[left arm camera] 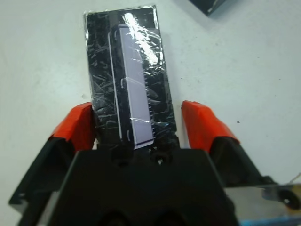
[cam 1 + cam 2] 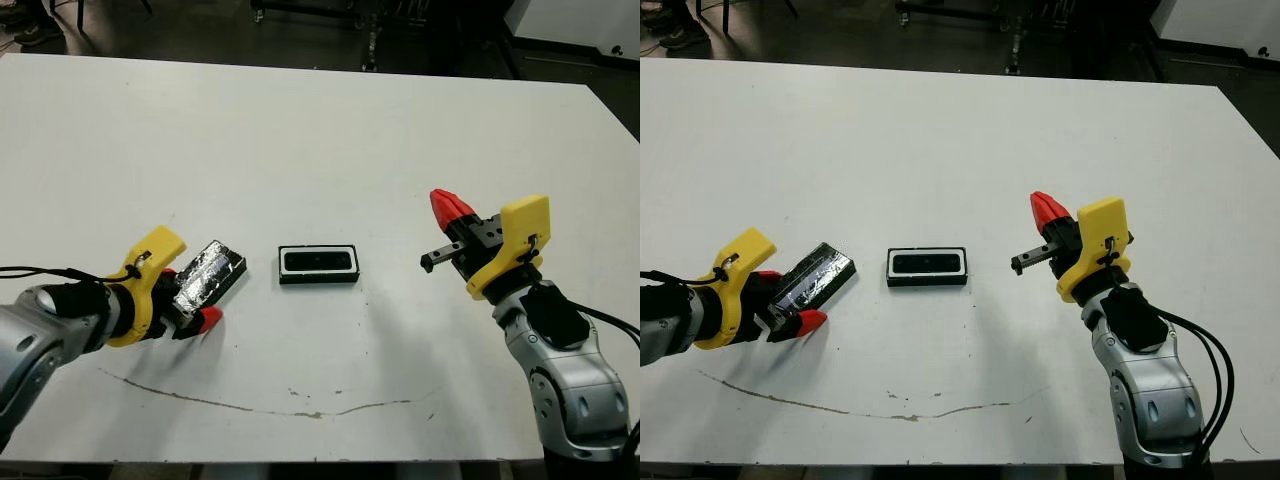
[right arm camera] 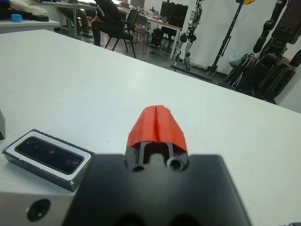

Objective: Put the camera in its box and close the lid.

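Between the left gripper's point(image 1: 136, 125) spread jaws lies the lid point(image 1: 128, 75).

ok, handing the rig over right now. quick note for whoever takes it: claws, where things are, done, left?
Left claw: open, fingers either side of the lid, which lies flat on the table to the left of the box; not clamped.
Right claw: shut, empty, raised to the right of the box.
Box: mid-table, open, with the camera already lying inside it.
Done: camera is in the box.
Left: grip the lid, carry it over the box, seat it to close.
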Action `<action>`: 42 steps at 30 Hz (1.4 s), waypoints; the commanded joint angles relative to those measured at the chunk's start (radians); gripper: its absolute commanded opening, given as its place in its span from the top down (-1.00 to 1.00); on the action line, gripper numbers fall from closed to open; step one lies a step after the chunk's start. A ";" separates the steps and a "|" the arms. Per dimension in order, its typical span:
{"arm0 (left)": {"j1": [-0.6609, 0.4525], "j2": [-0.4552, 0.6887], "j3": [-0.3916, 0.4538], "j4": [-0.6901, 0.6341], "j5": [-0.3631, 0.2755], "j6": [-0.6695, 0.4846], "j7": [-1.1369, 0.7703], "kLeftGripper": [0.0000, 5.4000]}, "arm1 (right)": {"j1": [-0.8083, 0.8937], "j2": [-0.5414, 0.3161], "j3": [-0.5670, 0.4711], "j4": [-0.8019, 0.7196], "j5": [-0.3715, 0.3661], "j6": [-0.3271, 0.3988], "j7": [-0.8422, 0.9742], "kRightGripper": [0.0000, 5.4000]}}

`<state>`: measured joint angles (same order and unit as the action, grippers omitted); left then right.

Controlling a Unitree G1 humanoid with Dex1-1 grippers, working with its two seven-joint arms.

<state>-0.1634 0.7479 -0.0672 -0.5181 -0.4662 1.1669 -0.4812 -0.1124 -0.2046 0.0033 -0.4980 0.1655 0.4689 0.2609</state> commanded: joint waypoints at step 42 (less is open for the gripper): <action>-0.402 -0.022 -0.092 0.544 0.166 -0.675 -0.480 -0.17 | 0.004 -0.004 -0.003 0.009 -0.001 0.006 -0.011 1.00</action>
<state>-0.5417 0.7365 -0.1323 -0.0063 -0.3235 0.5243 -0.9276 -0.1119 -0.2023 0.0046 -0.4947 0.1640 0.4696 0.2574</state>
